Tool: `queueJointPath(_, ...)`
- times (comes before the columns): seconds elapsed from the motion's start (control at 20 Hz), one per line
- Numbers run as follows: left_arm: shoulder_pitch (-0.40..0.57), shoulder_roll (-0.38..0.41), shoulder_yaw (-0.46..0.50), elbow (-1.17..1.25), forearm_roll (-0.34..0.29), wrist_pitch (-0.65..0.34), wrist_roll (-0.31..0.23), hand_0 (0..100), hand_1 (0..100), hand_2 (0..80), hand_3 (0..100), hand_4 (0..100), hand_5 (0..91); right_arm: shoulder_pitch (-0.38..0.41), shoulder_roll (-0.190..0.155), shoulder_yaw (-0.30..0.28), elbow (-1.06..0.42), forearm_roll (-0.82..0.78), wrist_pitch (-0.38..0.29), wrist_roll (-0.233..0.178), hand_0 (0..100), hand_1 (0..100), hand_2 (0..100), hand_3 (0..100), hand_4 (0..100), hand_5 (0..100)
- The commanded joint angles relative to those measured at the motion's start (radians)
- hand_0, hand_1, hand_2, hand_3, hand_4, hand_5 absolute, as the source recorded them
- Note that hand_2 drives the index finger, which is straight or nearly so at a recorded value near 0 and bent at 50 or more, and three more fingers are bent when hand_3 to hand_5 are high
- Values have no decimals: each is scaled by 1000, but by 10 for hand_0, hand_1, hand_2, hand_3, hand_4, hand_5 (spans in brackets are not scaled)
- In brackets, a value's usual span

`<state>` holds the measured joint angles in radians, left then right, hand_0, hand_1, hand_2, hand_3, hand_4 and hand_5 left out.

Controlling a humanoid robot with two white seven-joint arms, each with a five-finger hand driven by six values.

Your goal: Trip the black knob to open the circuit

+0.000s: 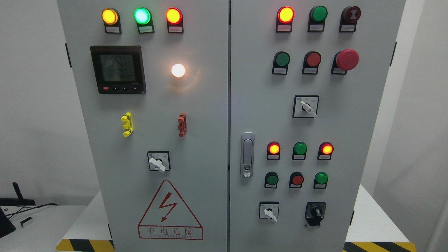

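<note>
The black knob [316, 212] sits at the lower right of the grey cabinet's right door [332, 115], on a black mount, its pointer near upright. To its left is a white selector switch [269, 211]. Neither of my hands shows in the head view.
The cabinet front carries lit yellow, green and red lamps [141, 15], a meter display [118, 69], a red mushroom button [347, 59], push buttons [297, 180], two more white selectors [157, 161], a door handle [247, 154] and a warning triangle [170, 211]. A white table with cables [31, 206] stands at lower left.
</note>
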<state>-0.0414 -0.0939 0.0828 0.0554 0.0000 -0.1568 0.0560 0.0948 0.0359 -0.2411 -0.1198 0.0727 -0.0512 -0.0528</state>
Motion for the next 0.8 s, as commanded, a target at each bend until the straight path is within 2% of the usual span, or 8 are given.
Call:
queueJointPath(0.0, 0, 0, 0, 0, -31, 0, -1, 120, 389, 0, 0, 0, 0, 0, 7, -4, 0, -1, -1, 5, 280, 377, 0, 0, 0, 0)
queueJointPath(0.4, 0, 0, 0, 1, -31, 0, -1, 120, 389, 0, 0, 0, 0, 6, 7, -6, -6, -1, -4, 7, 280, 381, 0, 0, 0, 0)
queueJointPath(0.5, 0, 0, 0, 0, -31, 0, -1, 120, 389, 0, 0, 0, 0, 16, 12, 0, -30, 2, -6, 22, 280, 381, 0, 0, 0, 0)
queueJointPath(0.75, 0, 0, 0, 0, -31, 0, -1, 120, 389, 0, 0, 0, 0, 112, 13, 3, -196, 9, -1, 39, 281, 378, 0, 0, 0, 0)
